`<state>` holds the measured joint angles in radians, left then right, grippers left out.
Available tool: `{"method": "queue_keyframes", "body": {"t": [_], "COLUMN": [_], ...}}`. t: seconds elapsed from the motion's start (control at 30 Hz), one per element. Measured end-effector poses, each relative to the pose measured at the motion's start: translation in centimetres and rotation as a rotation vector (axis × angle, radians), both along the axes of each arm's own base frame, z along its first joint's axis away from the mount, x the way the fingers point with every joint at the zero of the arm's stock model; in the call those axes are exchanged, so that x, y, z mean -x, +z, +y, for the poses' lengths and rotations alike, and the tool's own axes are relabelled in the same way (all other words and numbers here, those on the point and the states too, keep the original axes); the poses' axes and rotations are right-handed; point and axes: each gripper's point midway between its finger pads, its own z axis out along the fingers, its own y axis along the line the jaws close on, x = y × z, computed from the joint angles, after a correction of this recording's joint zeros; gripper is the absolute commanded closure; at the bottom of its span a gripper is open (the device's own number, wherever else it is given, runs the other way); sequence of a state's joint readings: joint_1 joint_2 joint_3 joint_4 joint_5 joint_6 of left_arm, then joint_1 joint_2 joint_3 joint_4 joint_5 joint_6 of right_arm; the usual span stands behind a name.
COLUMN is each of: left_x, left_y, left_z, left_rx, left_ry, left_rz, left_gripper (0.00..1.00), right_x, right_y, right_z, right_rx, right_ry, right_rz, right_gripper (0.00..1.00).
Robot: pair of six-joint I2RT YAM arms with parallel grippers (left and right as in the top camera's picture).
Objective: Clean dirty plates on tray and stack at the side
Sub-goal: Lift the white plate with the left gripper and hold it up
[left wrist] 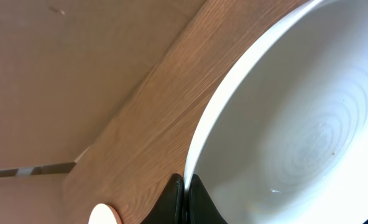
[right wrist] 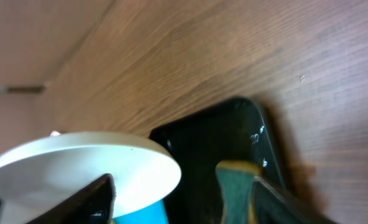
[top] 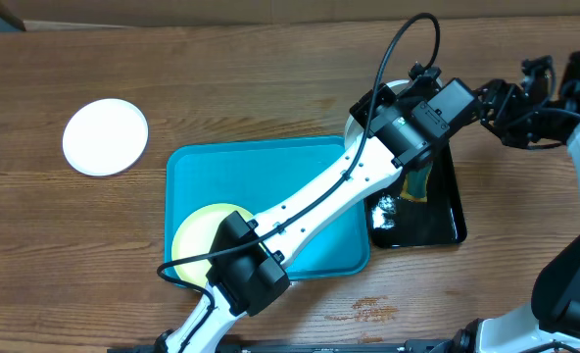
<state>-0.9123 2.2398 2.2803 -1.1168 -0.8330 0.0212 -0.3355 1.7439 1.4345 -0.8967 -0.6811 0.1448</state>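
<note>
**Wood tabletop, one white plate pinched by its rim**

Brown wooden table [top: 270, 78] fills every view. On it, near the middle, lies the turquoise tray [top: 270, 167], and just beside its right edge lies the smaller black tray [top: 437, 221], glossy and wet-looking.

A pale yellow plate [top: 197, 230] rests flat in the near left corner of the turquoise tray, partly hidden under the left arm. A second white plate [top: 105, 136] lies flat on the bare table, well apart from the tray on the left. The held white plate [left wrist: 296, 124] is at the far right corner of the turquoise tray, overlapping the far end of the black tray. A few tiny reddish specks show on its face.

A green and yellow sponge [top: 417, 182] is on the black tray.

The left gripper [left wrist: 185, 186] has its jaws closed tight on the rim of the held white plate, one finger on each face. The right gripper [right wrist: 183, 186] hangs over the black tray with its jaws wide apart. Whether either finger is in contact with the sponge cannot be made out.
</note>
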Motion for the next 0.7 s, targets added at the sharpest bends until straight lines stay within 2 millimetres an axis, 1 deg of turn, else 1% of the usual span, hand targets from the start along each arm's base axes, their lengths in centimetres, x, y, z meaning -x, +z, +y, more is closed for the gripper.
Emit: {"method": "queue_keyframes", "body": {"t": [0.03,0.07,0.1,0.23,0.4,0.5,0.6,0.7], "left_x": [0.0,-0.1,0.0,0.1,0.2,0.2,0.2,0.2], "left_y": [-0.1,-0.2,-0.4,-0.7,-1.1,-1.2,-1.2,-1.2], "left_z": [0.1,0.0,0.0,-0.3,-0.5,-0.5,-0.4,-0.4], "left_rx": [0.004,0.008,0.013,0.042,0.062,0.066,0.068,0.068], "left_ry": [-0.001,-0.003,-0.007,-0.011,-0.019,-0.02,-0.02,-0.019], "left_rz": [0.008,0.014,0.022,0.045,0.07,0.076,0.077,0.077], "left_gripper": [0.96,0.96,0.96,0.96,0.96,0.96,0.96,0.96], "right_x": [0.3,0.5,0.6,0.5,0.7,0.5,0.4,0.2], "right_y": [0.0,0.0,0.0,-0.2,-2.1,-2.9,-3.2,-3.1], "right_z": [-0.1,0.0,0.1,0.5,0.7,1.1,2.1,3.7], "right_rx": [-0.011,-0.02,-0.024,-0.032,-0.034,-0.048,-0.07,-0.079], "right_ry": [0.002,0.004,0.013,0.039,0.049,0.063,0.09,0.132], "right_rz": [0.008,0.014,0.012,-0.013,-0.019,-0.025,-0.024,-0.033], "right_gripper": [0.78,0.94,0.96,0.96,0.96,0.96,0.96,0.96]}}
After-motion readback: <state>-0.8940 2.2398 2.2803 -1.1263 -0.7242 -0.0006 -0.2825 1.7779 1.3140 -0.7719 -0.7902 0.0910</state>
